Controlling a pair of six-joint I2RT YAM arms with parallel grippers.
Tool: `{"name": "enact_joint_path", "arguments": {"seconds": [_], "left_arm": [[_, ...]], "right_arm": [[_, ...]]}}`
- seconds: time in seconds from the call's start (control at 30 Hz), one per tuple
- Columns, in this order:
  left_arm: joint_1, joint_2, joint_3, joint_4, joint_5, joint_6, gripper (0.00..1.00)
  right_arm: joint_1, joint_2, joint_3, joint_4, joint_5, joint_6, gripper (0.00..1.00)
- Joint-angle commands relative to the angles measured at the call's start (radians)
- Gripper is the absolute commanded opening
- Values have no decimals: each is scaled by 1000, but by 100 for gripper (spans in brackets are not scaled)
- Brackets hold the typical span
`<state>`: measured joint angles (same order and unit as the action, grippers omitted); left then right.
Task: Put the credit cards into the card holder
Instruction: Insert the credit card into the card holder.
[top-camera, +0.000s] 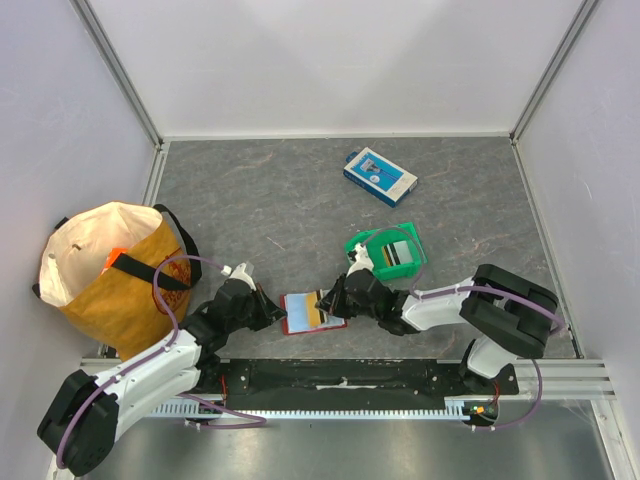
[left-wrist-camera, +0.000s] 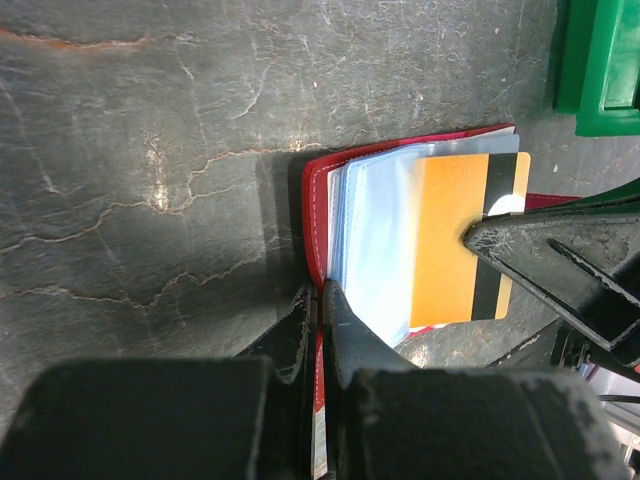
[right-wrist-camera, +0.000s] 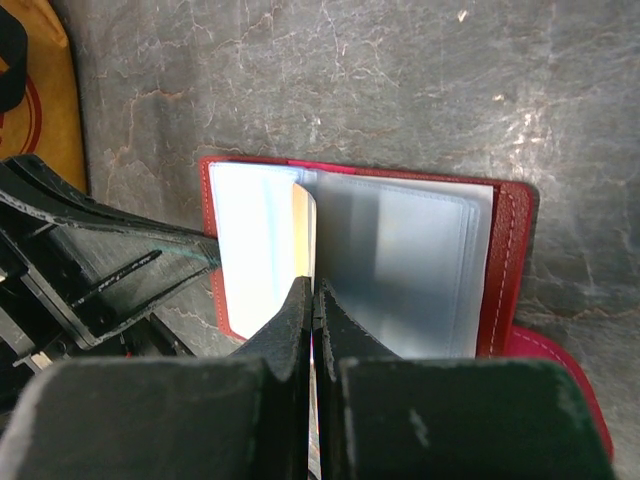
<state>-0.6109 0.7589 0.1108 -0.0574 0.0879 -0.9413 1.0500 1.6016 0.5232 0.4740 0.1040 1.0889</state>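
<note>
Step in hand: seating one card in a sleeve.

Card holder (top-camera: 296, 312) lies open close to the bench's near edge, about mid-width, between the two arms. Left gripper (left-wrist-camera: 320, 305) has its jaws narrow, pinched on the red cover at its left side. Right gripper (right-wrist-camera: 312, 295) has its jaws narrow, clamped on the tan-yellow card (left-wrist-camera: 450, 240) at its striped edge.

Orientation: the card's long axis runs far edge to near edge, parallel with the holder's spine. The black stripe faces the right edge of the bench and the plain long edge leads toward the left. How deep it sits in the clear sleeve cannot be told.

To do well (judgement):
- Keep the left pinch firm so the holder cannot skate leftward.
- Push the card flat and straight toward the left edge, edges square to the sleeve mouth.
- Release only once the stripe nears the mouth.

More credit cards (top-camera: 398, 252) appear to wait in the green bin (top-camera: 410, 262), just toward the far-right.
</note>
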Motion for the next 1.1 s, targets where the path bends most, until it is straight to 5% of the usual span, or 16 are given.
{"name": "enact_joint_path", "arguments": {"seconds": [0.0,0.33,0.63,0.83,1.07], "left_arm": [[-1,2,-14,14,-5,9,2],[-1,5,-20,21,-7,6,2],[-3,7,-23,27,-10,-1,2],[-1,5,-25,39,-2,-2,2],[-1,-27,-16,11,0,1,2]], "right_arm": [[-2,57,18,-14,16,-18,0],[10,64,-3,97,-79,22,0],[48,70,29,-27,-99,72,0],[53,118,121,-165,-73,26,9],[51,12,178,-396,86,-47,41]]}}
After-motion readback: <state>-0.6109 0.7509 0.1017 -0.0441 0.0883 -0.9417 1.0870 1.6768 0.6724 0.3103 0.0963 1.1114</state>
